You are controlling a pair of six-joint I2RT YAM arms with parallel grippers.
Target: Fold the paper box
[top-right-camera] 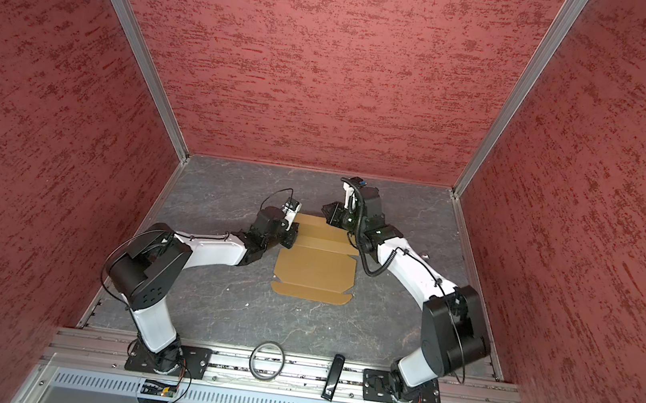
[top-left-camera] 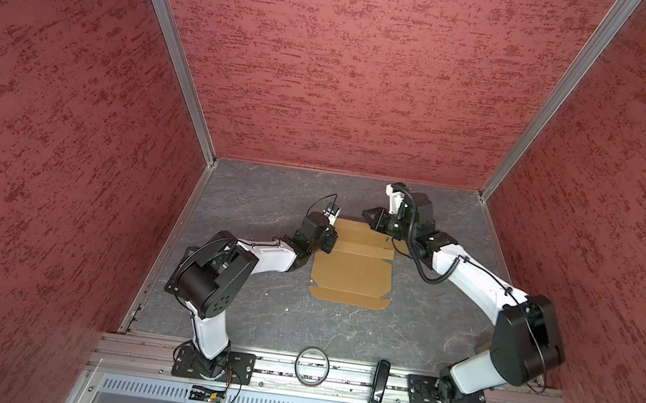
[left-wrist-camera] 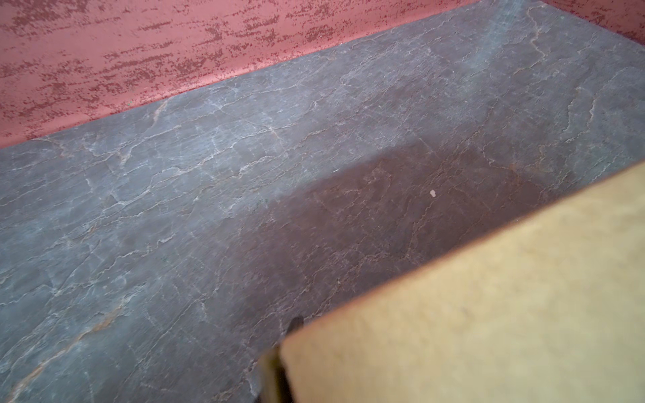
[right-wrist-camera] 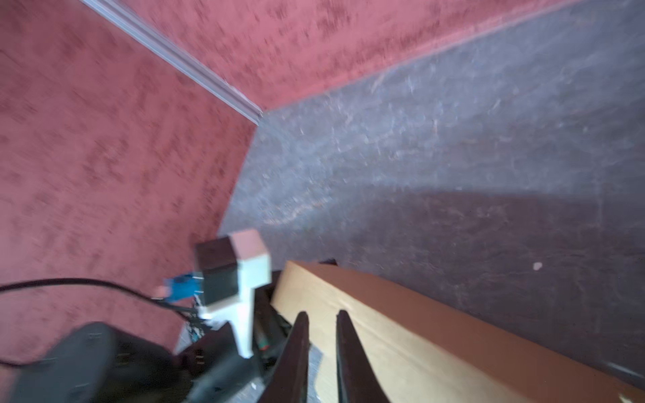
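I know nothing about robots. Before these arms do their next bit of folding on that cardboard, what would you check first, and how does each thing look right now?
1. The paper box lies on the table between both arms: ok.
2. The left gripper is at the box's left edge: ok.
3. Left grip on the cardboard: cannot tell; cardboard hides the jaws in the wrist view.
4. The right gripper is above the middle of the box's far edge, its fingers close together: not gripping the cardboard.
5. Box folded into shape: not ok, mostly a flat sheet.
6. Right wrist view sharp: not ok, blurred.
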